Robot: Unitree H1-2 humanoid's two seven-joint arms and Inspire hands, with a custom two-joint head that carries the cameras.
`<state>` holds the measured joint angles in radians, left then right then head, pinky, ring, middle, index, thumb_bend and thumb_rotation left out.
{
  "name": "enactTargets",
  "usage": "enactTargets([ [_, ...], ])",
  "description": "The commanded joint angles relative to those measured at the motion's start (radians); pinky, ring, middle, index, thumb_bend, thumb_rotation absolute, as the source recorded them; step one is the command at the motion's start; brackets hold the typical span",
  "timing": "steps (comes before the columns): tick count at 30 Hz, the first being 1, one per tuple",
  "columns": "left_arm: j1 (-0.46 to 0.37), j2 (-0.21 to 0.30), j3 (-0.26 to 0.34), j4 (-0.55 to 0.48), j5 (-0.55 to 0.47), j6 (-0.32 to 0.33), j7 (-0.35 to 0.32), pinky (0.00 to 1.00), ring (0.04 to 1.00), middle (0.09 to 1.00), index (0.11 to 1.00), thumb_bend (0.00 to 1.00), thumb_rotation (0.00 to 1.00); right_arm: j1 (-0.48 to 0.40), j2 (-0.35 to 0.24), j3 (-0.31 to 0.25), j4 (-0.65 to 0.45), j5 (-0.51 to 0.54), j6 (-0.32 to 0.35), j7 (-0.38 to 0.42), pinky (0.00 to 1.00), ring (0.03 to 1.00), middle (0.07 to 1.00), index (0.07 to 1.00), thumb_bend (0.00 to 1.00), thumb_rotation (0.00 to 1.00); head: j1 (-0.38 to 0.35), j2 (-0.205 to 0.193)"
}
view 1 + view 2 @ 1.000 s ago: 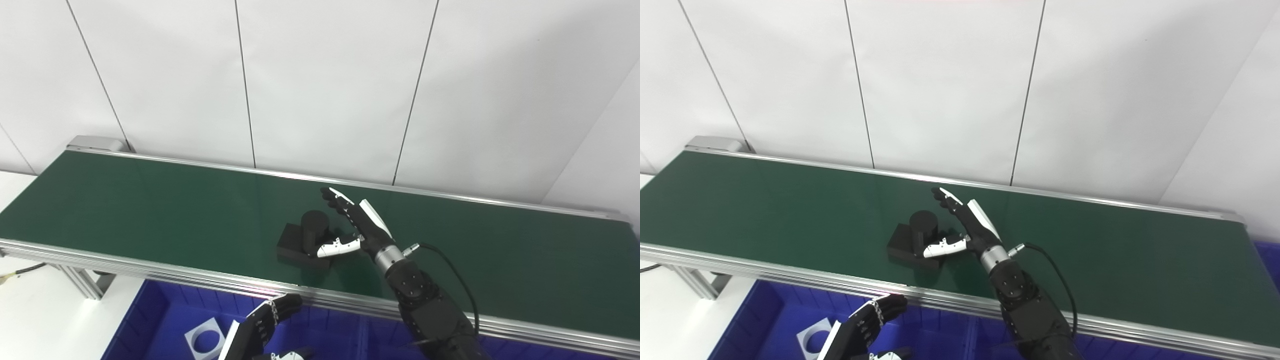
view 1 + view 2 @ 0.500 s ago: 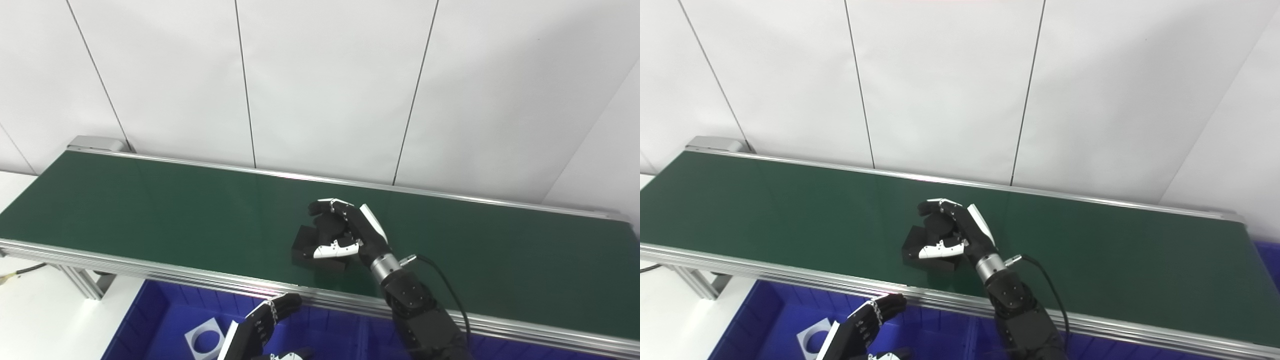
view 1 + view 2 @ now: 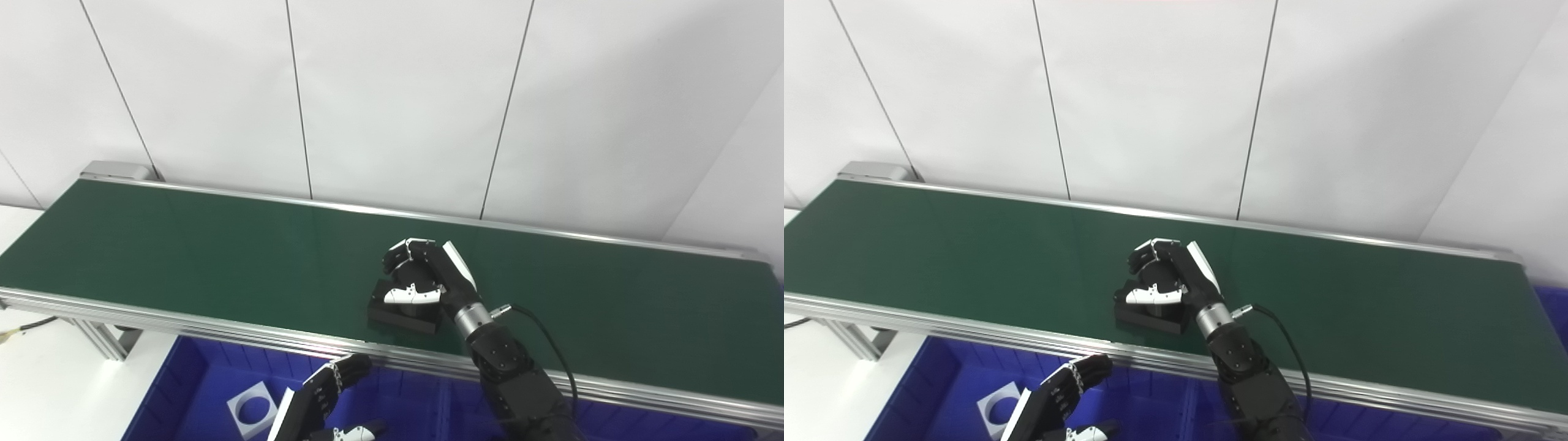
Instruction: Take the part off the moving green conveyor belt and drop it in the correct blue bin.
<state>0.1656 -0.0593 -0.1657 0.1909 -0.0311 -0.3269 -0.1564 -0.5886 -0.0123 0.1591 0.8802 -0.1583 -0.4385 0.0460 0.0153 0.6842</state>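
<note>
While the right hand point(image 3: 422, 278) has its fingers curled tight around the round top of the black plastic part with a square base point(image 3: 401, 311), the part sits on the long green conveyor belt point(image 3: 184, 245), near its front rail. I think it should squeeze firmly and lift straight up. The left hand point(image 3: 318, 401) waits open over the blue plastic bin point(image 3: 190, 386). A flat grey square piece with a round hole point(image 3: 252, 409) lies inside.

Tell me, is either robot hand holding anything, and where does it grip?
The right robot hand is closed around the upright cylinder of the black part on the green belt. The left robot hand holds nothing.
</note>
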Motion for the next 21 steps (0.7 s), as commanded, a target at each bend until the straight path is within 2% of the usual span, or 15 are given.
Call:
enactTargets([
  [1,0.002,-0.017,-0.007,-0.016,-0.009,-0.024,0.002,0.87,0.782,0.762,0.724,0.64,0.0,-0.008,0.008,0.014,-0.003,-0.034,-0.025,-0.051,0.23,0.439,0.491,0.301,0.53,0.0,0.002,0.0],
  [2,0.003,-0.018,-0.007,-0.017,-0.014,-0.021,-0.001,0.87,0.783,0.762,0.724,0.64,0.0,-0.002,0.012,0.014,-0.012,-0.038,-0.028,-0.079,0.22,0.44,0.49,0.288,0.53,0.0,0.002,0.0],
  [5,0.006,-0.02,-0.006,-0.018,-0.016,-0.021,-0.001,0.87,0.781,0.762,0.723,0.64,0.0,0.013,0.021,0.016,-0.035,-0.04,-0.031,-0.148,0.13,0.444,0.482,0.174,0.53,0.0,0.002,0.0],
  [8,0.006,-0.019,-0.004,-0.016,-0.013,-0.022,0.0,0.87,0.785,0.768,0.728,0.65,0.0,0.025,0.027,0.021,-0.056,-0.042,-0.031,-0.2,0.07,0.441,0.487,0.113,0.53,0.0,0.0,-0.001],
  [15,0.005,-0.017,-0.001,-0.016,-0.011,-0.015,0.0,0.87,0.782,0.765,0.728,0.64,0.0,0.061,0.017,0.066,-0.132,-0.051,-0.031,-0.273,0.04,0.438,0.493,0.097,0.53,0.0,-0.006,-0.009],
  [21,-0.004,-0.01,0.001,-0.003,-0.019,-0.028,-0.01,0.86,0.783,0.769,0.731,0.63,0.0,0.121,0.004,0.07,-0.306,-0.063,-0.031,-0.298,0.06,0.436,0.496,0.109,0.53,0.0,-0.022,-0.017],
])
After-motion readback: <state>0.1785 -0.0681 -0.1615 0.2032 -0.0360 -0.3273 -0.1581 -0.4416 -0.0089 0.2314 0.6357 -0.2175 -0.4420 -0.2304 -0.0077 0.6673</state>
